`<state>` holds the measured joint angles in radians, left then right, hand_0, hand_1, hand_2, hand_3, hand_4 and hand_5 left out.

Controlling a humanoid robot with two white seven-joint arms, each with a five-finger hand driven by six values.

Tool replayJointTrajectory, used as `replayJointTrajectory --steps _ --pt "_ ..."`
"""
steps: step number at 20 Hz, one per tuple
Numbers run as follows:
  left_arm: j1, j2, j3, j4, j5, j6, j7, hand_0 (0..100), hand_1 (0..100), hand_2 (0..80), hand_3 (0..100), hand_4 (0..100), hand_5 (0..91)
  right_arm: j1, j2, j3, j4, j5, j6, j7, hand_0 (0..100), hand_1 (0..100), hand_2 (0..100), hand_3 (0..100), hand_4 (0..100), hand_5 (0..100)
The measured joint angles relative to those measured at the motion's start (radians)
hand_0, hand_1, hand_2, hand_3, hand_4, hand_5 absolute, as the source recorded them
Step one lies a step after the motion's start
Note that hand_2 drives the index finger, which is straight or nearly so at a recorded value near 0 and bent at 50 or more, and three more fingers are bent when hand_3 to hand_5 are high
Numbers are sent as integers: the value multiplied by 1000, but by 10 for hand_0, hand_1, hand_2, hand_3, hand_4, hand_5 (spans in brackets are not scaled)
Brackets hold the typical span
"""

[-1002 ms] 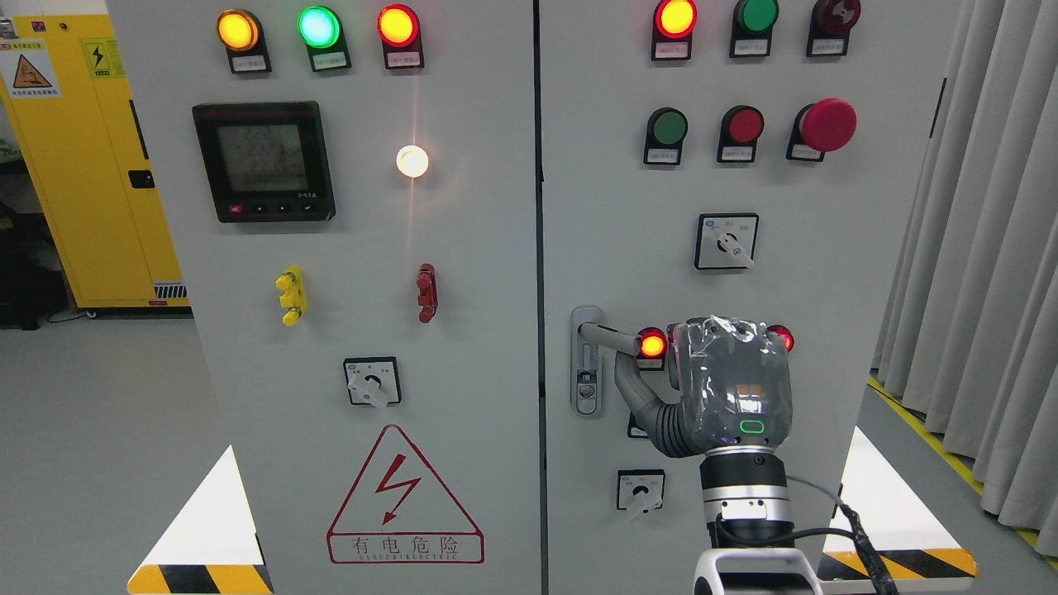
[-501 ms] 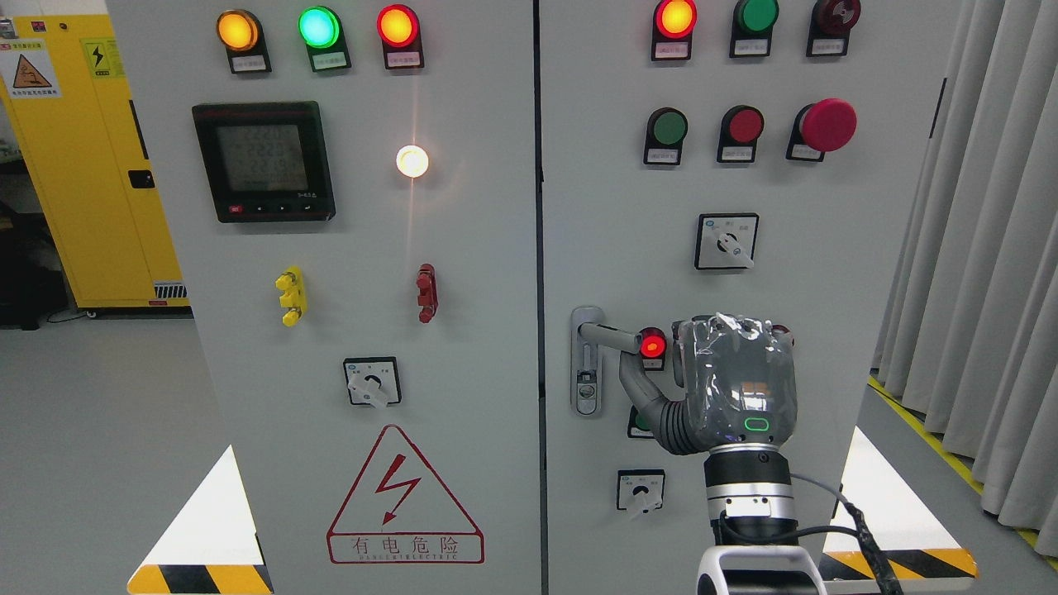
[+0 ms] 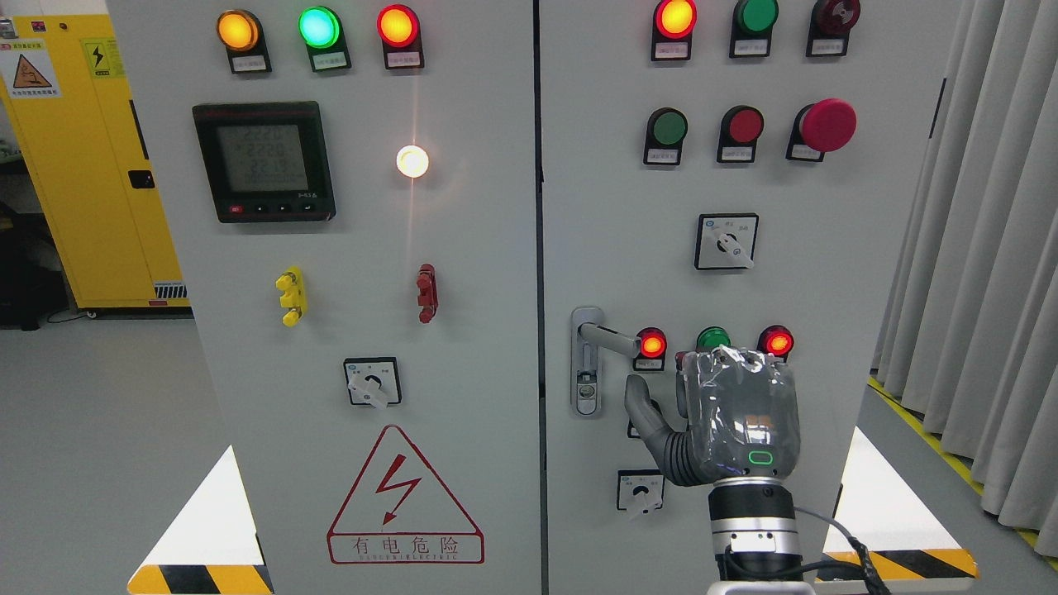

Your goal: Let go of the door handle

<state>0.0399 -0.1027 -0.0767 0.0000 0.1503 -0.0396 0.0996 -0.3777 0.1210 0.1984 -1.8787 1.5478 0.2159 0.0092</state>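
Release step all but done: right hand (image 3: 727, 413) clear of the handle (image 3: 607, 336), holding nothing. Thumb (image 3: 640, 405) stretched up and left, apart from the palm; other fingers seen only from behind the wrapped back of the hand, probably curled forward rather than extended (hard to be sure from this angle).

Handle on the right door (image 3: 826, 273), sticking out level from its plate (image 3: 585, 361) toward the red lamp (image 3: 652, 344). Handle above and left of the thumb tip, near but not touching, with bare door showing between. Green lamp (image 3: 712, 338) and a second red lamp (image 3: 777, 341) just over the knuckles.

Next move, as a judgement: draw the hand straight back and down from the door, keeping the thumb low enough not to catch the handle or brush the switch (image 3: 640, 489) beside the wrist.
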Motion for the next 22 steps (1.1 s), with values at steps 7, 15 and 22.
replayJointTrajectory --steps 7,15,22 --pt "0 0 0 0 0 0 0 120 556 0 0 0 0 97 -1 -49 -73 -52 -141 -68 436 388 345 400 400 341" --pt "0 0 0 0 0 0 0 120 556 0 0 0 0 163 0 -125 -122 -168 -284 -154 477 374 0 0 0 0" --pt "0 0 0 0 0 0 0 120 556 0 0 0 0 179 0 -159 -140 -272 -350 -190 512 355 0 0 0 0"
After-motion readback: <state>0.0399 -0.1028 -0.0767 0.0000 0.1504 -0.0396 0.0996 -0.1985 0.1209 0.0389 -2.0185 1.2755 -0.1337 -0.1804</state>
